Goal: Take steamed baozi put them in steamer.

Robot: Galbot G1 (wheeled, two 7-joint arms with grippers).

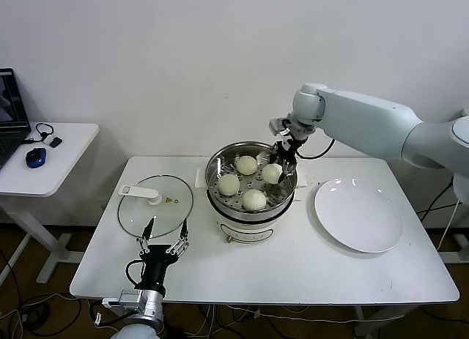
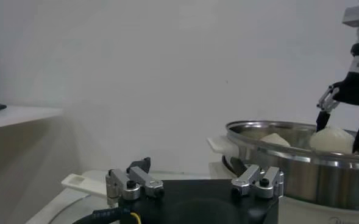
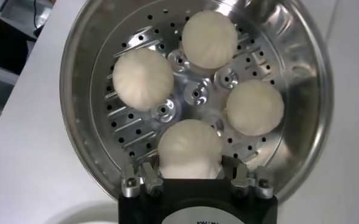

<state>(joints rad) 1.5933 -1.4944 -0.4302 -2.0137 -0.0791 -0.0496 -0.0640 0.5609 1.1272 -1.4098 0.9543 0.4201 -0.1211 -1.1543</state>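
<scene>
The steamer (image 1: 214, 179) is a shiny steel basket on a white pot base at the table's middle. Three baozi (image 1: 246, 165) (image 1: 229, 184) (image 1: 254, 199) lie on its perforated floor. My right gripper (image 1: 279, 166) reaches down into the basket's far right side and is shut on a further baozi (image 1: 272, 174), low inside the rim. The right wrist view shows that baozi (image 3: 190, 146) between both fingers of the right gripper (image 3: 190, 163), with the others beyond (image 3: 144, 78). My left gripper (image 1: 163, 235) stands open near the front left edge, holding nothing.
A glass lid (image 1: 155, 205) with a white handle lies left of the steamer. A white plate (image 1: 359, 214) with nothing on it sits at the right. A side table (image 1: 51, 174) with a mouse (image 1: 35, 157) stands far left.
</scene>
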